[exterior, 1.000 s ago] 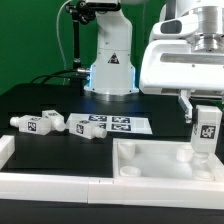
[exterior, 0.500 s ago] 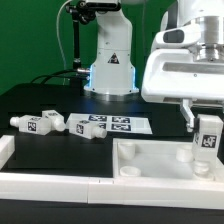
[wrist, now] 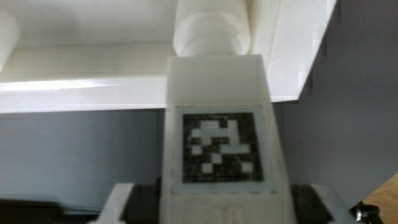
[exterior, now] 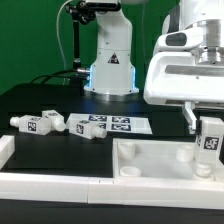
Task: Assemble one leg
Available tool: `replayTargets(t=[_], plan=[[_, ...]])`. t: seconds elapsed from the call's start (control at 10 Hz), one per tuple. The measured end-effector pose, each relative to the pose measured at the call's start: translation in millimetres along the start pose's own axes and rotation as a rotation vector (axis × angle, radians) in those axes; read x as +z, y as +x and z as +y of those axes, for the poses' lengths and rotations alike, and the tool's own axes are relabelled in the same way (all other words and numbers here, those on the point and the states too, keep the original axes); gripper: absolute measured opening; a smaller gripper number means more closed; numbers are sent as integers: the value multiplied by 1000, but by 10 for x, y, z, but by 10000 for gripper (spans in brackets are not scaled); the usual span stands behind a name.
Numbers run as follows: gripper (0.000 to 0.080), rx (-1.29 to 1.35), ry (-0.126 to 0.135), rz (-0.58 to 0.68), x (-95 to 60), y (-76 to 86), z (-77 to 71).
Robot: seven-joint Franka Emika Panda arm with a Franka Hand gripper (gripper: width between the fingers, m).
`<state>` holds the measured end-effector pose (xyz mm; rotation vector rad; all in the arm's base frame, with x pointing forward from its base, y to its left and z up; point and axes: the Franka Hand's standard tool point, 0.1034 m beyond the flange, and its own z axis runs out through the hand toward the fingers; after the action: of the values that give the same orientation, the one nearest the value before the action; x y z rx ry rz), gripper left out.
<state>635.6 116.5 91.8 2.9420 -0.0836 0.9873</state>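
My gripper is shut on a white leg with a black-and-white tag and holds it upright over the right near corner of the white tabletop. The leg's lower end hangs just above or at a round corner socket; I cannot tell whether they touch. In the wrist view the leg fills the middle, its tip pointing at the tabletop's corner. Three more legs lie on the black table at the exterior view's left.
The marker board lies flat behind the tabletop. The robot's base stands at the back. A white bar sits at the left edge. Another socket shows at the tabletop's near left corner.
My gripper with the leg has moved a little to the exterior view's right and downward, bringing the leg lower toward the tabletop's corner socket.
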Motion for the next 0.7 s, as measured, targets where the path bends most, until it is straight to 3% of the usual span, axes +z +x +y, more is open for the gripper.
replayTargets(t=[0.2,0.7], plan=[[287,-8,-5,5,69,-30,-2],[287,-14,-7,30,71,-35,10]])
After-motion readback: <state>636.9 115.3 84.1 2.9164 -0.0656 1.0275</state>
